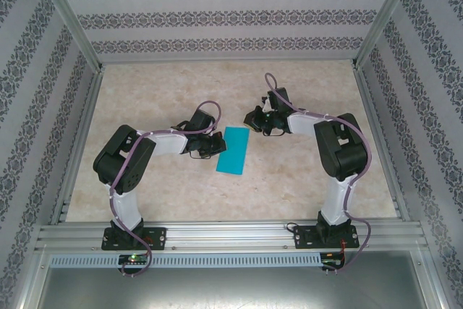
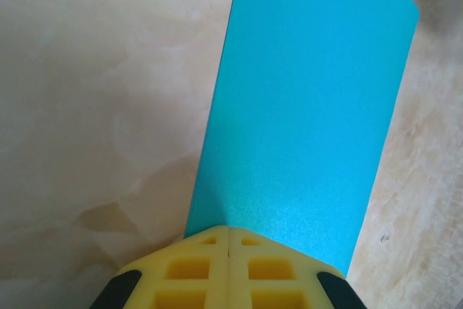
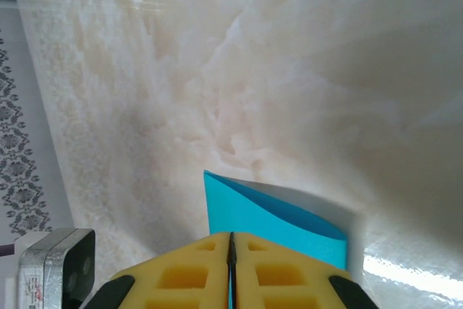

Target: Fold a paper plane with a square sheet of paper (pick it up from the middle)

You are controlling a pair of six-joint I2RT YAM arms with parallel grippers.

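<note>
The square sheet of paper, folded into a teal rectangle, lay mid-bench between the arms. The left tool was shut, tips at the sheet's left edge; whether it pinched the paper was unclear. The right tool was shut just above the sheet's far right corner.

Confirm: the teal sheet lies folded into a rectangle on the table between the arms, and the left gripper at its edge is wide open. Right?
Not quite. The left gripper is shut, not wide open: the left wrist view shows its yellow fingers pressed together at the teal sheet's near edge. The rest holds: folded into a rectangle, on the table, between the arms.
</note>
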